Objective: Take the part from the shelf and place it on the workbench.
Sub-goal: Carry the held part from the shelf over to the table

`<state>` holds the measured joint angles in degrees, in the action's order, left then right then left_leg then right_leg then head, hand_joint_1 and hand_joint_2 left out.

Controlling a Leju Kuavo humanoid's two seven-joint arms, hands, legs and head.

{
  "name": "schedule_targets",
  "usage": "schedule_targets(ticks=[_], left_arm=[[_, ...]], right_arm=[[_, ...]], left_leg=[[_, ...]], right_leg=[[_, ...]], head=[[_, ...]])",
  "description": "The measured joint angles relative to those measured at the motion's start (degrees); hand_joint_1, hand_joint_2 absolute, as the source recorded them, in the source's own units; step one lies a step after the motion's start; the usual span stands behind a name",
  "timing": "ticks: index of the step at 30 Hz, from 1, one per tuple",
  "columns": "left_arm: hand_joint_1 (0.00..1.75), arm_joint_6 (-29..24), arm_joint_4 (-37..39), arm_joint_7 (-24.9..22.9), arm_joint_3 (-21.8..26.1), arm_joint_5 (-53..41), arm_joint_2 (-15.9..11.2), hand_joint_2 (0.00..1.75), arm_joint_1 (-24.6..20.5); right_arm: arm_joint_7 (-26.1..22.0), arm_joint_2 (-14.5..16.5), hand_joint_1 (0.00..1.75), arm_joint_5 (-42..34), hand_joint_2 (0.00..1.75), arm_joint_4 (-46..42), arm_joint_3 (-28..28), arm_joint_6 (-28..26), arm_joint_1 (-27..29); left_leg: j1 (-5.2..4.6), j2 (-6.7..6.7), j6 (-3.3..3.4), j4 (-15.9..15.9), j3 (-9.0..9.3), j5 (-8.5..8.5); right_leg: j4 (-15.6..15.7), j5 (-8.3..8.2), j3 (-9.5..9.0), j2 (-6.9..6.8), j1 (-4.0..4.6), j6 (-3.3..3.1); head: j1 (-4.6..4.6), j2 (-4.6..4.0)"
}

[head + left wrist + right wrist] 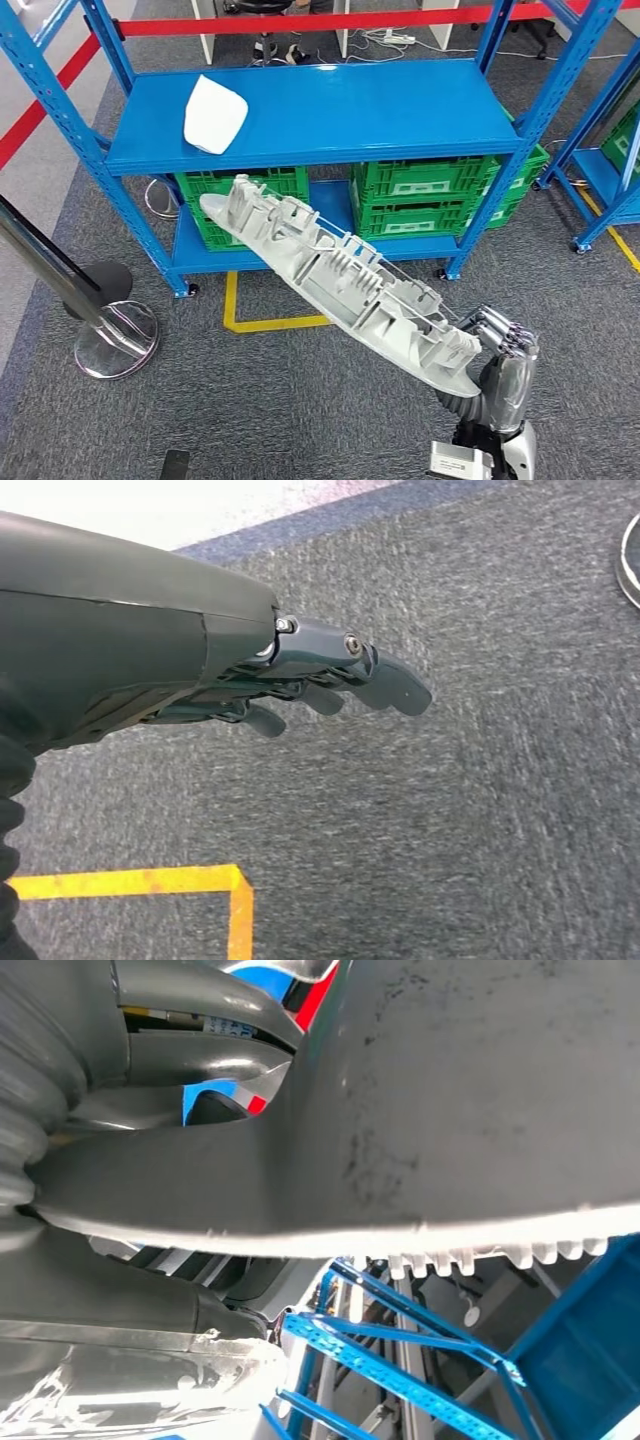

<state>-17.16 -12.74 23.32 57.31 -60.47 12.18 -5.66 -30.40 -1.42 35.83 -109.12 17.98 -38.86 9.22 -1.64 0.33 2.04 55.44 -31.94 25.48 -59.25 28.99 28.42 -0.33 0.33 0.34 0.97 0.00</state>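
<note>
Because the long grey part (340, 275) is gripped at one end by the right hand (504, 350), its ten-o'clock tip could be knocked against the blue shelf (317, 115); the left hand (332, 675) is held flat, holding nothing.

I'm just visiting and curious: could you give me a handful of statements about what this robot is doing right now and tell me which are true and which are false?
1. The robot's right hand holds a long grey ribbed plastic part by one end. True.
2. The long part still lies on the blue metal shelf. False: it is lifted clear, in front of the shelf.
3. The left hand grips a green crate. False: it holds nothing, fingers extended over grey carpet.
4. A white curved piece lies on the shelf's top board. True.
5. Green plastic crates stand on the lower board. True.
</note>
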Motion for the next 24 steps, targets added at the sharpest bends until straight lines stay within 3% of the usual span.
schedule_targets(ticks=[1, 2, 4, 6, 8, 9, 10, 11, 13, 15, 19, 21, 23, 24], left_arm=[[0.00, 0.0, 0.0, 0.0, 0.0, -0.1, 0.0, 1.75, 0.0], [0.00, -0.1, 0.0, 0.0, 0.0, -0.2, 0.1, 1.75, 0.0], [0.00, -0.1, 0.0, 0.0, 0.0, -0.2, 0.1, 1.75, 0.0], [0.00, -0.2, 0.0, 0.0, 0.0, -0.2, 0.0, 1.75, 0.0], [0.00, -0.2, 0.0, 0.0, 0.0, -0.3, 0.0, 1.75, 0.0], [0.00, -0.2, 0.0, 0.0, 0.0, -0.3, 0.0, 1.75, 0.0], [0.00, -0.2, 0.0, 0.0, 0.0, -0.3, 0.0, 1.75, 0.0], [0.00, -0.2, 0.0, 0.0, 0.0, -0.3, 0.0, 1.75, 0.0], [0.00, -0.2, 0.0, 0.0, 0.0, -0.3, -0.1, 1.75, 0.0], [0.00, -0.2, 0.0, 0.0, 0.0, -0.4, -0.1, 1.75, 0.0], [0.00, -0.3, 0.0, 0.0, 0.0, -0.4, 0.0, 1.75, 0.0], [0.00, -0.3, 0.0, 0.0, 0.0, -0.4, 0.1, 1.75, 0.0], [0.00, -0.3, 0.0, 0.0, 0.0, -0.4, 0.1, 1.75, 0.0], [0.00, -0.3, 0.0, 0.0, 0.0, -0.4, 0.1, 1.75, 0.1]], right_arm=[[0.0, 0.0, 1.75, -0.1, 1.75, -0.1, -0.1, 0.0, 0.0], [-0.1, 0.0, 1.75, -0.2, 1.75, -0.2, -0.1, 0.0, 0.0], [-0.1, 0.0, 1.75, -0.3, 1.75, -0.3, -0.2, 0.0, 0.2], [-0.1, 0.0, 1.75, -0.4, 1.75, -0.3, -0.3, 0.0, 0.4], [-0.1, 0.0, 1.75, -0.5, 1.75, -0.3, -0.5, 0.0, 0.7], [-0.1, 0.0, 1.75, -0.6, 1.75, -0.3, -0.6, 0.0, 0.9], [-0.1, 0.0, 1.75, -0.7, 1.75, -0.3, -0.6, 0.0, 1.0], [-0.1, 0.0, 1.75, -0.8, 1.75, -0.3, -0.7, 0.0, 1.2], [-0.2, 0.0, 1.75, -1.0, 1.75, -0.6, -0.8, 0.0, 1.5], [-0.4, 0.0, 1.75, -1.1, 1.75, -1.0, -0.9, 0.0, 1.9], [-0.8, 0.0, 1.75, -1.5, 1.75, -1.9, -1.3, 0.0, 2.7], [-1.0, 0.0, 1.75, -1.8, 1.75, -2.2, -1.6, 0.0, 3.1], [-1.3, 0.0, 1.75, -2.0, 1.75, -2.3, -1.8, 0.0, 3.3], [-1.3, 0.0, 1.75, -2.1, 1.75, -2.3, -1.9, 0.0, 3.5]], left_leg=[[-0.06, 0.03, -0.27, 0.1, -0.37, -0.45], [-0.08, 0.10, -0.56, 0.2, -0.72, -0.91], [-0.02, 0.05, -1.28, 0.9, -1.56, -0.60], [0.30, -0.13, -2.10, 4.8, -3.14, 2.63], [0.82, -0.18, -2.83, 12.2, -5.73, 6.90], [1.02, -0.18, -3.08, 15.2, -6.62, 8.03], [1.18, -0.18, -3.24, 16.4, -6.67, 8.03], [1.29, -0.18, -3.31, 15.5, -5.76, 7.07], [1.38, -0.45, -3.04, 8.7, -1.39, 4.23], [1.31, -0.87, -2.35, 2.7, 2.10, 2.95], [1.32, -0.64, -0.82, 0.6, 2.39, 2.13], [1.58, -0.25, -0.13, 0.0, 2.02, 1.31], [1.51, 0.19, 0.13, -0.1, 1.35, 0.86], [1.48, 0.44, 0.10, 0.0, 1.04, 0.66]], right_leg=[[2.6, 0.81, -1.64, -0.04, 0.16, -0.22], [4.0, 1.12, -2.04, -0.04, 0.15, -0.38], [4.6, 0.60, -1.58, 0.02, -0.09, -0.78], [4.8, -0.17, -0.96, 0.02, -0.27, -1.37], [4.5, -0.76, 0.03, 0.03, -0.09, -1.74], [4.2, -1.02, 0.60, 0.06, -0.03, -1.78], [3.9, -1.25, 1.20, 0.13, 0.01, -1.76], [3.6, -1.43, 1.77, 0.23, 0.01, -1.70], [2.8, -1.71, 2.80, 0.50, 0.01, -1.49], [2.3, -2.03, 3.56, 0.76, 0.08, -1.04], [1.8, -2.44, 4.54, 0.96, 0.04, 0.27], [-1.9, 0.24, 6.44, 0.90, -0.12, 0.92], [-9.1, 4.36, 9.54, 0.84, -0.46, 1.62], [-12.2, 5.63, 10.70, 0.82, -0.67, 1.92]], head=[[0.01, 0.00], [0.01, 0.00], [-0.07, 0.00], [-0.25, 0.00], [-0.31, 0.00], [-0.30, 0.00], [-0.31, 0.00], [-0.30, 0.00], [-0.32, 0.00], [-0.28, 0.00], [-0.32, 0.00], [-0.03, 0.00], [0.22, 0.00], [0.24, 0.00]])
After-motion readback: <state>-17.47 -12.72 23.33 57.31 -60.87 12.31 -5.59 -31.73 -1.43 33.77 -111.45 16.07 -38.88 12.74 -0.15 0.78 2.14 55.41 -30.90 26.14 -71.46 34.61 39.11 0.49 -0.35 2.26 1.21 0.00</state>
